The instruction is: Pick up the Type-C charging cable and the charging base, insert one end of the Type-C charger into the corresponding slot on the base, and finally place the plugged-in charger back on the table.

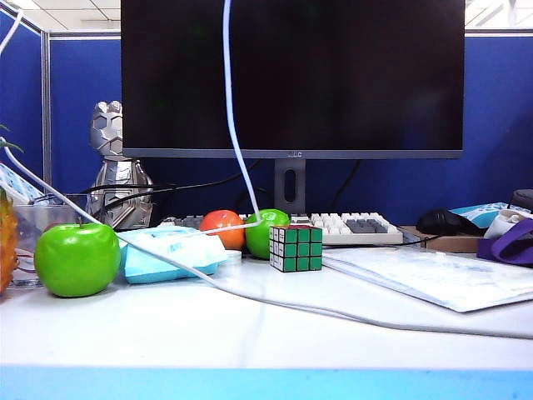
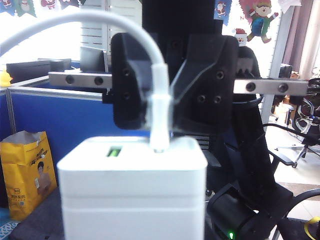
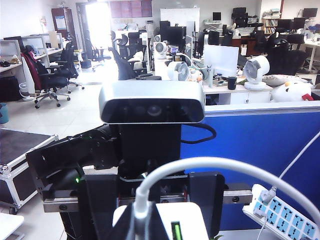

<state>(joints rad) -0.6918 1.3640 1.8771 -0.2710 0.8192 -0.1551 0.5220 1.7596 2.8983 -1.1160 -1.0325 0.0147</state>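
Plug step looks done or nearly so: in the left wrist view the connector of the Type-C charging cable (image 2: 159, 107) stands upright in the top face of the charging base (image 2: 132, 192), right beside a small green-lit slot; full seating can't be confirmed. The left gripper (image 2: 132, 210) seems to hold the base, which fills the space in front of its camera, though its fingers are hidden, so the grip is a judgement. The right gripper (image 2: 172, 95) faces it, jaws pinched narrow on the cable plug just above the base. Both are held up in the air, out of the exterior view, where only the white cord (image 1: 236, 142) hangs down in front of the monitor (image 1: 291, 75) toward the counter (image 1: 250, 333). Left to do: release the plug and set the plugged-in charger back on the counter. Readable writing: none; the monitor's bezel logo and the yellow bag's (image 2: 25, 172) print are too small.
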